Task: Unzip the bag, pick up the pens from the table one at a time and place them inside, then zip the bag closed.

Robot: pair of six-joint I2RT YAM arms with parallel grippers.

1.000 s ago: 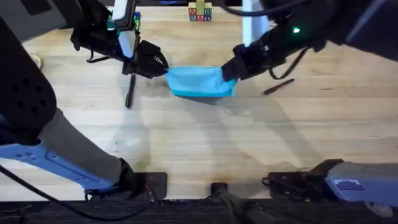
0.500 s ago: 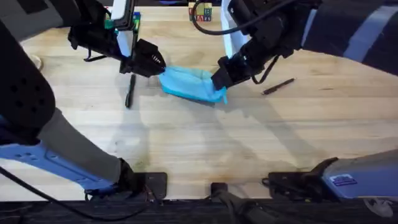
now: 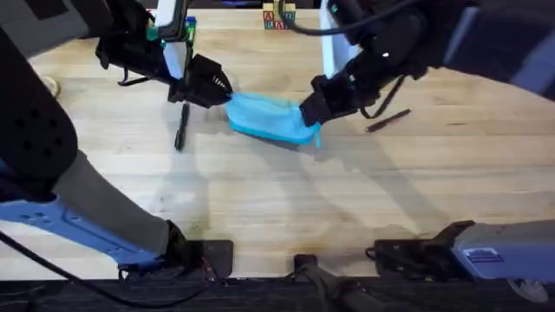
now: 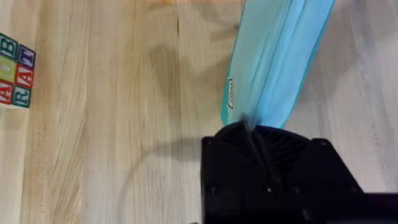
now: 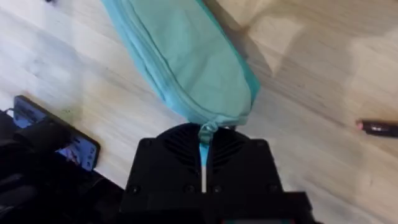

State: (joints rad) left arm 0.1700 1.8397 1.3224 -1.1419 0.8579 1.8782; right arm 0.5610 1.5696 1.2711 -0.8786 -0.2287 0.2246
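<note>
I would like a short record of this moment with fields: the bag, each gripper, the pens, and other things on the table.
bag: light blue bag, held between the two grippers, zipper looks closed
left gripper: left gripper shut on one end of the bag
right gripper: right gripper shut on the zipper pull at the opposite end
pens: one black pen beside the left gripper; another pen beyond the right gripper
other: letter blocks at the table's far edge

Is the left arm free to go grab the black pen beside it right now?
Probably not: the left claw is shut on the bag. The pen lies unobstructed just beside it.
</note>
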